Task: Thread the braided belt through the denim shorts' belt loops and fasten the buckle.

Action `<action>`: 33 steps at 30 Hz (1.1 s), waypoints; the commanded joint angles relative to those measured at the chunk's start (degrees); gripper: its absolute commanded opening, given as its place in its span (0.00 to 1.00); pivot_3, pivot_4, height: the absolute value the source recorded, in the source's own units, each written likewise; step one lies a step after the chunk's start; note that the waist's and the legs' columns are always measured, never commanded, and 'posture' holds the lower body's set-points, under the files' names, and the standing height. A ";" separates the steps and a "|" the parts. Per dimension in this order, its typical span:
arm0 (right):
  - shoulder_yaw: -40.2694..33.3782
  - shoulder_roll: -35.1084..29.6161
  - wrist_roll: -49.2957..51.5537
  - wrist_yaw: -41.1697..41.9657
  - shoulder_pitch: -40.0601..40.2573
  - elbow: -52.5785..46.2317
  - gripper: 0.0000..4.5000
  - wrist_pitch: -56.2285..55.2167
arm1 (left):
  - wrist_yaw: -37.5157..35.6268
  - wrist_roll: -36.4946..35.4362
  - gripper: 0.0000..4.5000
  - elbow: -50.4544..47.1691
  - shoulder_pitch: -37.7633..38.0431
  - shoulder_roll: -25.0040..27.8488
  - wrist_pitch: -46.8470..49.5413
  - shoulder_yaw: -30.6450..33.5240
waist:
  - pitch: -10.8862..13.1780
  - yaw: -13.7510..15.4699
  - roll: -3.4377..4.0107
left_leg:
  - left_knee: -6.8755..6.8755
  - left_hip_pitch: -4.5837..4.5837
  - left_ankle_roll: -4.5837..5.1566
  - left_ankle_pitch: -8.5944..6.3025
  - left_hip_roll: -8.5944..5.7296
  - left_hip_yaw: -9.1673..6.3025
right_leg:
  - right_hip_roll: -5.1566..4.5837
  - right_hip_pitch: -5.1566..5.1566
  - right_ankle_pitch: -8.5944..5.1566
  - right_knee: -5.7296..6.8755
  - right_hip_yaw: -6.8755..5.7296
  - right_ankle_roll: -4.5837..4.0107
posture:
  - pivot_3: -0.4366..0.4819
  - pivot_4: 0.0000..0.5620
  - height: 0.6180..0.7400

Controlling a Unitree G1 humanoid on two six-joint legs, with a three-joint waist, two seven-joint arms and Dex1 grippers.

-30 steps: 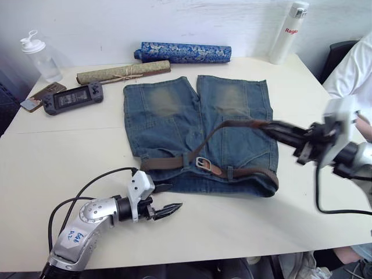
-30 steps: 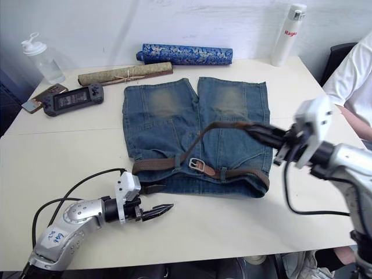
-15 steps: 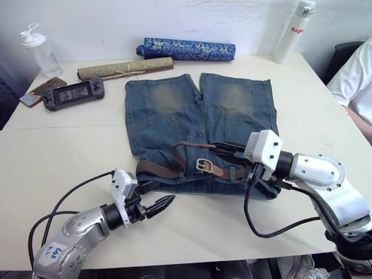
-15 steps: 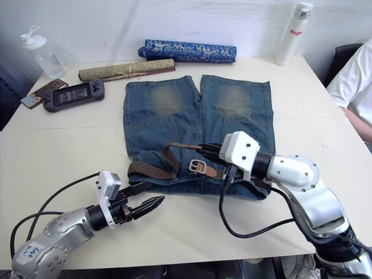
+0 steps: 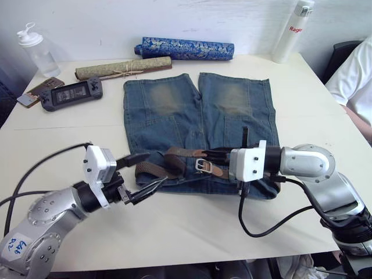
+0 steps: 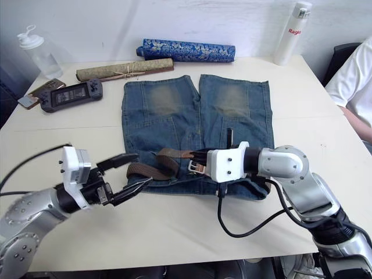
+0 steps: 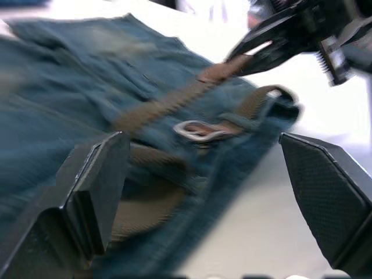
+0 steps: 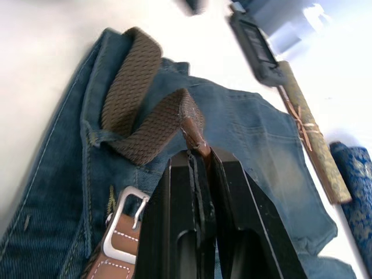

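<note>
The denim shorts (image 5: 197,110) lie flat with the waistband nearest me. The braided belt (image 5: 174,163) runs along the waistband, bunched in a loop left of the buckle (image 5: 202,165). My right gripper (image 5: 210,154) hovers just above the buckle, shut on the belt's tan tip (image 8: 195,135). The buckle (image 8: 124,224) lies flat below it. My left gripper (image 5: 144,172) is open wide at the waistband's left end, one finger above the belt and one in front of the waistband. The fingers (image 7: 93,192) hold nothing. Belt loops (image 5: 231,172) cross the belt.
Along the back edge lie a blue patterned roll (image 5: 186,49), a tan rolled mat (image 5: 123,68), a game console (image 5: 72,94), a clear bottle (image 5: 34,51) and a white bottle (image 5: 296,24). A person's white sleeve (image 5: 353,72) is at the right edge.
My right gripper brought the belt tip from the right side leftward to just over the buckle, bunching the belt. The left gripper rose, moved to the waistband's left end and opened wide.
</note>
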 commanded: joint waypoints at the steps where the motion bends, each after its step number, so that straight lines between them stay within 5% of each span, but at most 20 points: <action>1: 0.70 0.87 -1.31 0.87 -1.60 0.21 0.00 -2.37 | -0.06 11.21 0.99 2.71 -1.74 -0.73 -13.17 -3.17 | 0.02 0.01 -0.03 | -0.01 -0.01 0.00 0.00 0.00 0.03 | -0.01 0.00 0.00 0.00 0.02 0.00 | 0.48 0.27 0.22; 8: 1.87 3.08 -2.81 1.21 -3.63 0.69 0.00 -2.70 | 3.41 24.89 0.99 10.77 -11.75 -4.81 -20.76 -12.81 | 0.11 0.10 -0.17 | 0.00 -0.03 0.00 0.00 0.00 0.01 | 0.00 -0.04 0.23 0.02 0.00 0.43 | 0.48 0.27 0.22; 18: 1.38 4.30 -3.80 0.87 -3.41 -0.31 0.00 -1.69 | 3.08 27.03 0.99 10.00 -17.45 -8.28 -14.29 -17.24 | 0.14 -0.77 -0.23 | -0.18 -0.09 -0.11 0.07 0.00 0.01 | 0.00 -0.22 0.26 0.00 0.02 0.50 | 0.48 0.27 0.22; 27: 0.89 5.11 -4.47 -0.13 -3.62 -0.65 0.00 -0.24 | 0.45 26.41 0.17 8.20 -14.15 -6.00 -15.05 -15.16 | 0.15 -1.32 -0.23 | -0.29 -0.09 -0.22 0.14 0.00 0.02 | 0.00 -0.29 0.26 0.02 0.04 0.48 | 0.48 0.27 0.22; 33: 0.45 5.36 -4.51 -0.61 -3.96 -0.21 0.00 0.04 | 0.74 24.53 0.17 7.51 -12.34 -6.54 -16.44 -12.92 | 0.15 -1.27 -0.24 | -0.30 -0.12 -0.25 0.16 0.00 0.02 | 0.00 -0.36 0.26 0.06 0.05 0.47 | 0.48 0.27 0.22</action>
